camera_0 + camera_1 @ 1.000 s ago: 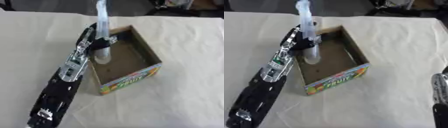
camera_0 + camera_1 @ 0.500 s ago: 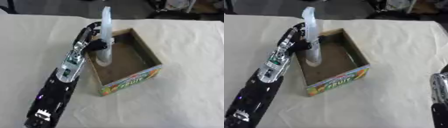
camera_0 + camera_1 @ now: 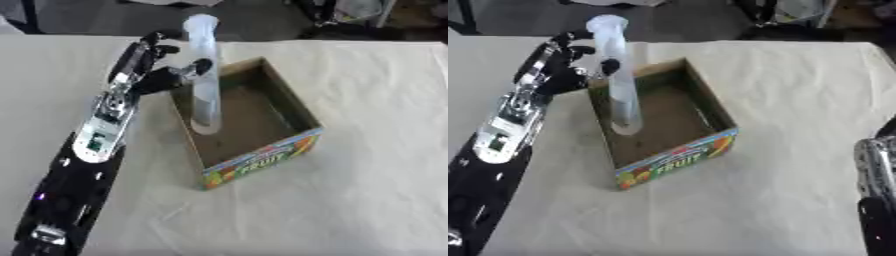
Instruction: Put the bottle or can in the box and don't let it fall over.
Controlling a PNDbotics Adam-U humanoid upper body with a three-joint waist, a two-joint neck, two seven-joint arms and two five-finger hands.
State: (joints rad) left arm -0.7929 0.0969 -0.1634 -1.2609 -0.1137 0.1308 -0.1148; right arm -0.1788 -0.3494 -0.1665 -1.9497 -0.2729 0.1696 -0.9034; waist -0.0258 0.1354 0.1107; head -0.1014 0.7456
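White cloth covers the table (image 3: 367, 90). The cardboard box (image 3: 262, 160) sits in the middle. A clear bottle (image 3: 205, 75) stands upright inside it, near the 9 o'clock wall. The left hand (image 3: 150, 70) is at 10 o'clock, fingers spread loose, just beside the bottle.

table: cream cloth (image 3: 367, 100) | beyond far edge: dark floor (image 3: 262, 20), dim clutter
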